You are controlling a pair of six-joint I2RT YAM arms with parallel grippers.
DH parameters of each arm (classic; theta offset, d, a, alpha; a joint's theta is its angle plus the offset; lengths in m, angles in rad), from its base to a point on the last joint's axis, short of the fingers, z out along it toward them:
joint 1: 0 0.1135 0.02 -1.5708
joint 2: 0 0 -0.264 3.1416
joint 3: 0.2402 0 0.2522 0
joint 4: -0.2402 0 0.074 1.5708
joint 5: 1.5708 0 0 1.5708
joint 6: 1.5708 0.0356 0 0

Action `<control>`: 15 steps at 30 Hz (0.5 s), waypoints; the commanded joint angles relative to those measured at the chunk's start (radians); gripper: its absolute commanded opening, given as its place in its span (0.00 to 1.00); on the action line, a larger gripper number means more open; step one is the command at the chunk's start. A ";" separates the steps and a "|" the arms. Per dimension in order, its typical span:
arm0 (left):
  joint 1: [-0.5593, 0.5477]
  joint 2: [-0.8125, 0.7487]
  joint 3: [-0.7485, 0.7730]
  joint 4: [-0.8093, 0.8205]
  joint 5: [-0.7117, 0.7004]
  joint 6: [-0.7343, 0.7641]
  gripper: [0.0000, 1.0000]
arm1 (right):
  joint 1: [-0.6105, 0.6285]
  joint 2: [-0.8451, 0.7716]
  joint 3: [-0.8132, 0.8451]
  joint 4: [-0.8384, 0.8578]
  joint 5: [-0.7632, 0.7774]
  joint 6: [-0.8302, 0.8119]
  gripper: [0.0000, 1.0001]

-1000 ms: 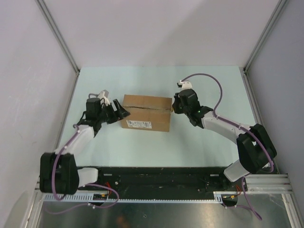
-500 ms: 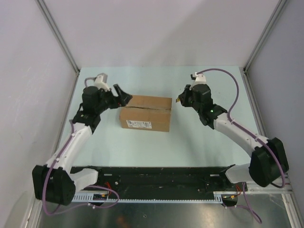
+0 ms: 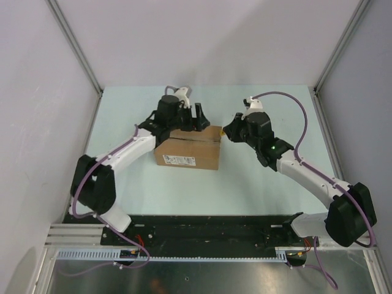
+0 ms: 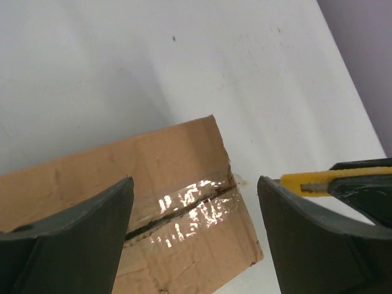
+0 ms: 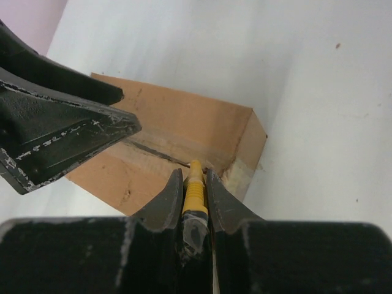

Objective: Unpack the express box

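Note:
The express box (image 3: 188,147), a brown carton with a white label on its near side, lies mid-table, its flaps down. A glossy taped seam (image 4: 184,205) runs along its top with a dark slit in it. My left gripper (image 3: 197,120) hovers open over the box's far edge, and its fingers (image 4: 67,245) frame the seam with nothing between them. My right gripper (image 3: 230,131) is at the box's right end, shut on a yellow utility knife (image 5: 195,187). The knife's tip sits at the seam's right end, and the knife (image 4: 324,182) also shows in the left wrist view.
Pale walls and aluminium frame posts (image 3: 79,58) enclose the light green table (image 3: 263,110) on three sides. A black rail (image 3: 202,229) with the arm bases runs along the near edge. The left arm's fingers (image 5: 61,135) cross over the box's far edge.
The left arm has swung from the box's left side round to its far edge, gripper still open. The right gripper drew back a little, then returned to the box's right end with the knife.

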 commanded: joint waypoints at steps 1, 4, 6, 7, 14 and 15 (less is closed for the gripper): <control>-0.060 0.082 0.115 0.012 -0.070 0.062 0.86 | -0.022 0.010 -0.048 0.086 0.001 0.049 0.00; -0.092 0.140 0.158 0.012 -0.096 0.082 0.86 | -0.034 0.025 -0.082 0.123 -0.003 0.063 0.00; -0.118 0.161 0.184 0.011 -0.126 0.096 0.86 | -0.040 0.031 -0.097 0.133 0.001 0.072 0.00; -0.127 0.181 0.189 0.006 -0.142 0.109 0.86 | -0.045 0.028 -0.102 0.133 0.007 0.084 0.00; -0.183 0.261 0.237 -0.046 -0.281 0.149 0.86 | -0.071 0.001 -0.159 0.156 0.026 0.118 0.00; -0.187 0.272 0.259 -0.058 -0.295 0.149 0.85 | -0.076 0.002 -0.166 0.160 0.015 0.119 0.00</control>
